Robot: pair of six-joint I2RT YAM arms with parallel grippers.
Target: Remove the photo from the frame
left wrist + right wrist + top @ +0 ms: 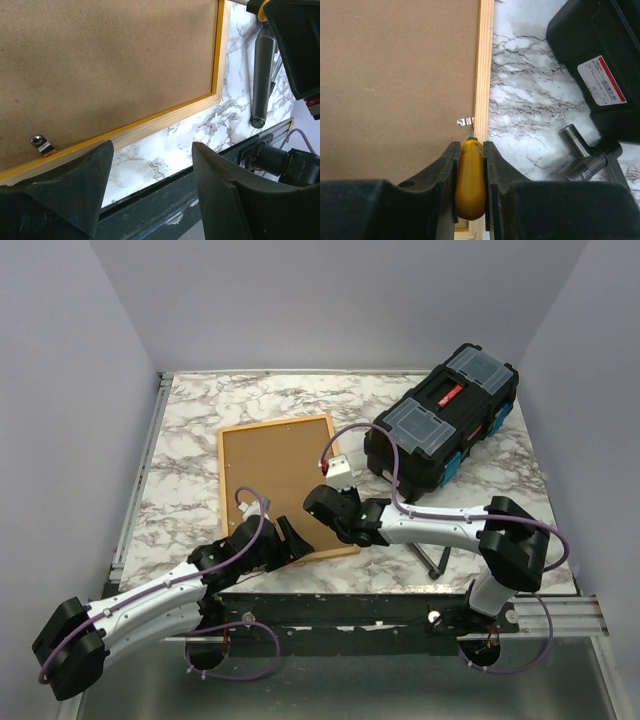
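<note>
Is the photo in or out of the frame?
In: the photo, brown back up, fills the face-down frame, clips across its edge.

Marble table (190, 420): frame (485, 50) lying back-up mid-table, black toolbox (440, 430) at far right

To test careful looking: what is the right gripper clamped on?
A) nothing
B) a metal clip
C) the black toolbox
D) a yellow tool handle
D: the right gripper is shut on a yellow tool handle, which points at the frame edge.
</note>
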